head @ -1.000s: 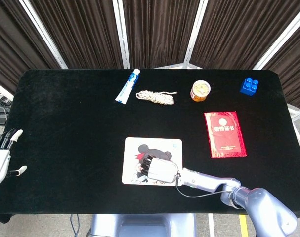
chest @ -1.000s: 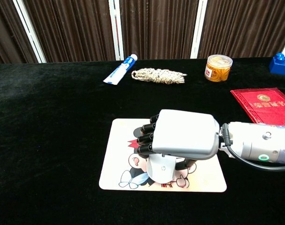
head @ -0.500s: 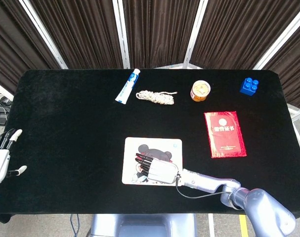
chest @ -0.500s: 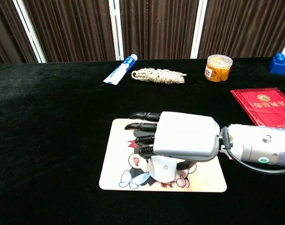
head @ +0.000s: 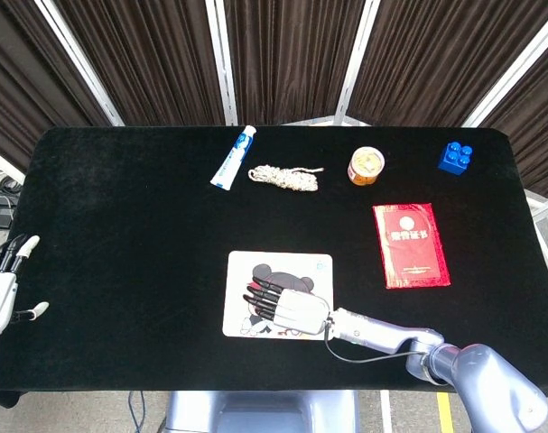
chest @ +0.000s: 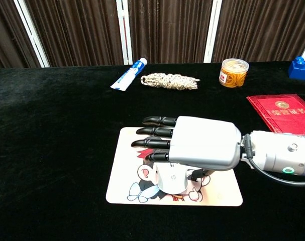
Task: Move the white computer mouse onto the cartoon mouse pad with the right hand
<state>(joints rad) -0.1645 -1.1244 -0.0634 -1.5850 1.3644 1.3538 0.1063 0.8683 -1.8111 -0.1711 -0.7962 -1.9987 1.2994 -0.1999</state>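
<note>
The right hand (chest: 205, 147) hovers palm-down over the mouse pad (chest: 123, 181), its dark fingers (chest: 155, 131) stretched flat and spread toward the left, grasping nothing. The white mouse (chest: 172, 181) sits on the pad directly beneath the palm; in the chest view its near end shows below the hand, resting on the cartoon print. Whether the palm touches the top of the mouse cannot be told. In the head view the same hand (head: 292, 305) covers the mouse almost wholly, and the pad (head: 255, 271) lies near the front edge of the black tabletop (head: 120, 225), slightly right of centre.

The left hand (head: 1, 289) is at the far left edge of the head view, off the tabletop, released, with its fingers apart and pointing up.

Along the back of the tabletop lie a toothpaste tube (chest: 128, 74) and, just beside it, a bundle of rope (chest: 168, 80). Further right stands a small jar (chest: 233, 73) with a yellowish filling, and near the far right corner a blue block (chest: 300, 68). A red booklet (chest: 283, 113) lies flat to the right of the pad, well apart from it, with the right forearm (chest: 283, 158) passing in front of it in the chest view.
</note>
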